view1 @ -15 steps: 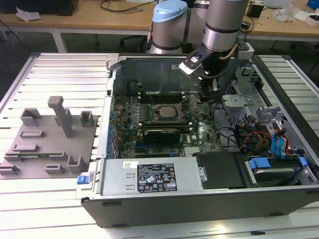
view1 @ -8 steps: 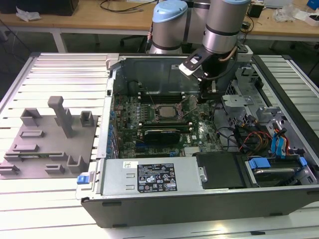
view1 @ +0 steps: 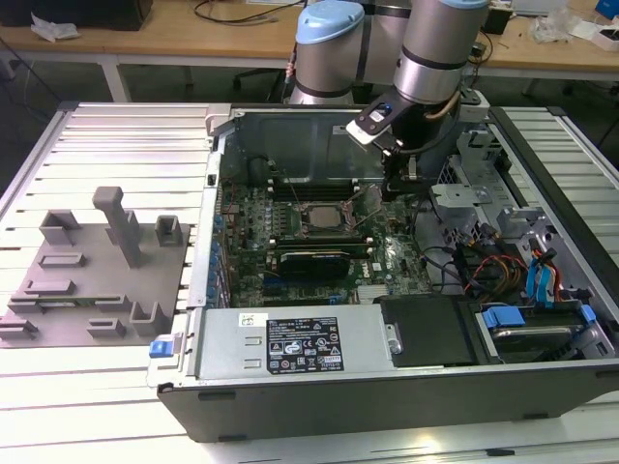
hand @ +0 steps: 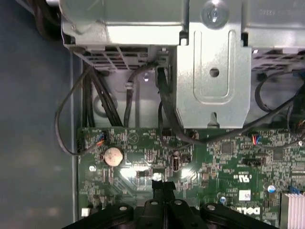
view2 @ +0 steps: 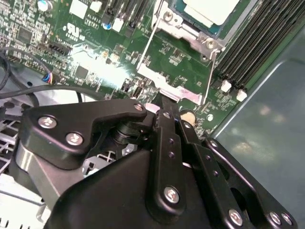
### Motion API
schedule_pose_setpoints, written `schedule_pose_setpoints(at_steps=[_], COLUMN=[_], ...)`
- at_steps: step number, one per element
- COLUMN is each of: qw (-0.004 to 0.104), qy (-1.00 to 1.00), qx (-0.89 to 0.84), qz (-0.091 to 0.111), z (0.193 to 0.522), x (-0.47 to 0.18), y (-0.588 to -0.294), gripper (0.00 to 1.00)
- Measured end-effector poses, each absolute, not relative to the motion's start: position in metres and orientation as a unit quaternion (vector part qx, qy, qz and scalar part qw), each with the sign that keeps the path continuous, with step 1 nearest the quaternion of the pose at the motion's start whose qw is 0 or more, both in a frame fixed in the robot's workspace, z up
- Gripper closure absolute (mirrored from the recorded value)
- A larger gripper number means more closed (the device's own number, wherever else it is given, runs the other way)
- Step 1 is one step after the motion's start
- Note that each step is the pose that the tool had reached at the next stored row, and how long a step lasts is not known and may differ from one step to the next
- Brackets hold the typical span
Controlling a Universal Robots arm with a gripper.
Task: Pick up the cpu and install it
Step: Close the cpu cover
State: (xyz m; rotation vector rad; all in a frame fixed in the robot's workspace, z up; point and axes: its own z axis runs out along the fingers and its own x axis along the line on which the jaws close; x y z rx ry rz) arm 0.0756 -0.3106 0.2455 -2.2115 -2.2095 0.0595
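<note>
- A large label [view1: 305, 345] is lying on the power supply's grey casing [view1: 222, 340]. It is carrying a black panel of fine white print and symbols, all too small to read.
- A small white sticker [view1: 253, 319] is sitting just above that label's corner, and its marks are not legible.
- In the first wrist view, white silkscreen lettering [hand: 244, 177] is running across the green motherboard [hand: 214, 160], near a small triangular sign [hand: 132, 138] and a white tag [hand: 244, 194].

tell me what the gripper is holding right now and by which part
Nothing, as far as shows: the gripper is shut with its tips by the socket's hinged metal frame, and the cpu already lies seated on the motherboard.
</note>
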Motion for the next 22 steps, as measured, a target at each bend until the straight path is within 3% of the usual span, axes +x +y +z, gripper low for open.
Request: schedule_pose_setpoints(at_steps=[10,22], qw=[0.008,-0.003], qy=[-0.707,-0.707], qx=[-0.707,-0.707], qz=[0.019,0.004], z=[0.246,0.248], x=[0.068,0.023], y=[-0.311,-0.31], gripper=[0.89,0.89])
